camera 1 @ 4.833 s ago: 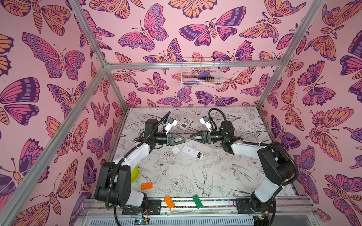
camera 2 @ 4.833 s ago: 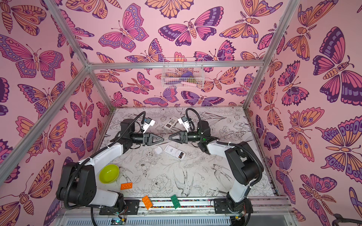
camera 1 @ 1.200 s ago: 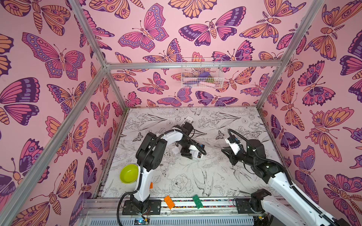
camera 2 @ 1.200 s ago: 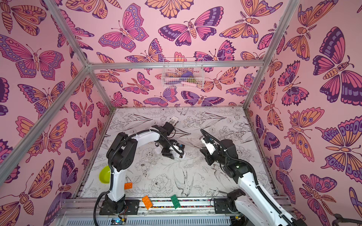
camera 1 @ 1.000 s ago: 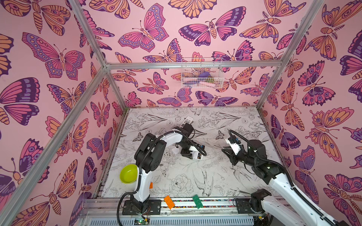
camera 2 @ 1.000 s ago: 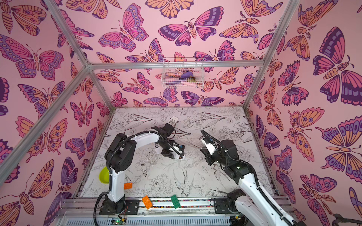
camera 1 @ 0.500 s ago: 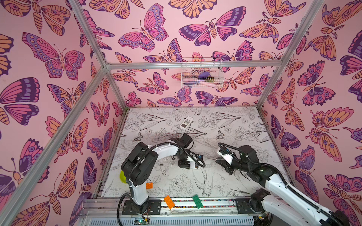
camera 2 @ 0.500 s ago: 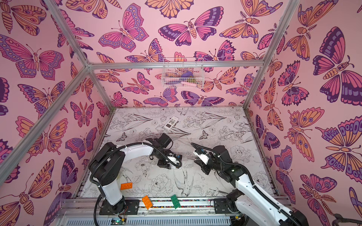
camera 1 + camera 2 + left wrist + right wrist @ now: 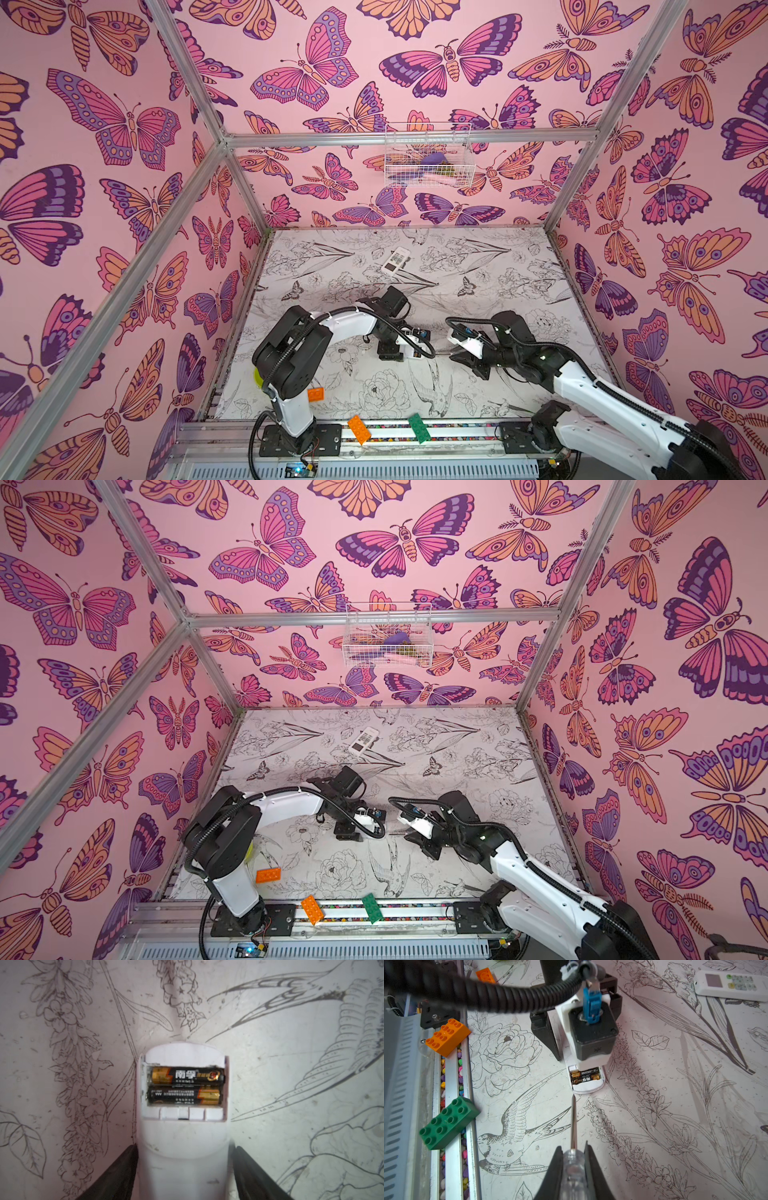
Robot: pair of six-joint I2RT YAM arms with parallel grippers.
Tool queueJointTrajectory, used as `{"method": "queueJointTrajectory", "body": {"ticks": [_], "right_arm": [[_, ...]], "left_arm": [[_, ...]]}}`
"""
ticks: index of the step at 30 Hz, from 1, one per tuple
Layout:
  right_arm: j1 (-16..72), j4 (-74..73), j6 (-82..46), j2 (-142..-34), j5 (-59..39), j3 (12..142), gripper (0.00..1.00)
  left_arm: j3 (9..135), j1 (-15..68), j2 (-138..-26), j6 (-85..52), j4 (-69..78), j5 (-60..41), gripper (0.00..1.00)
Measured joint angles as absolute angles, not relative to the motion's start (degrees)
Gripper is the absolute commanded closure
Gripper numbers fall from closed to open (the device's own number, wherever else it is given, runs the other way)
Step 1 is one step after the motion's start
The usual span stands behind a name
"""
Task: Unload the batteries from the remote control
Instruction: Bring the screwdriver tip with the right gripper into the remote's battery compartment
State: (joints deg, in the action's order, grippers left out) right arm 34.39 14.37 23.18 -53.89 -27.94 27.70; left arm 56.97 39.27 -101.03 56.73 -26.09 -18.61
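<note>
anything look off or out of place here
An orange plastic brick and a green plastic brick lie askew on the metal front rail. The white remote has no battery cover, leaving two black-and-gold batteries exposed.

Found remote control (image 9: 182,1126) cut off at frame edge between left end effector (image 9: 185,1146) fingers; cannot confirm finger contact with its sides. Noted batteries (image 9: 584,1077) partly hidden beneath left end effector. Found screwdriver (image 9: 572,1167) handle rear cropped behind right end effector (image 9: 573,1145). Cannot resolve remote control beneath left end effector in both top views.
</note>
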Motion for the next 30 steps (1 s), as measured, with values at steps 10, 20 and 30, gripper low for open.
{"method": "queueJointTrajectory", "body": {"ticks": [10, 20, 30], "right_arm": [[35.22, 16.12, 25.12, -60.69, -28.34, 32.58, 1.0], [36.71, 17.19, 27.66, -68.01, -28.34, 36.64, 1.0], [36.88, 16.99, 26.13, -73.67, -27.94, 40.88, 1.0]], "left_arm": [[54.06, 36.01, -99.07, 57.69, -25.58, -20.4, 0.37], [53.04, 34.87, -98.5, 58.15, -24.8, -21.47, 0.46], [51.48, 34.3, -97.21, 59.0, -23.86, -21.65, 0.54]]}}
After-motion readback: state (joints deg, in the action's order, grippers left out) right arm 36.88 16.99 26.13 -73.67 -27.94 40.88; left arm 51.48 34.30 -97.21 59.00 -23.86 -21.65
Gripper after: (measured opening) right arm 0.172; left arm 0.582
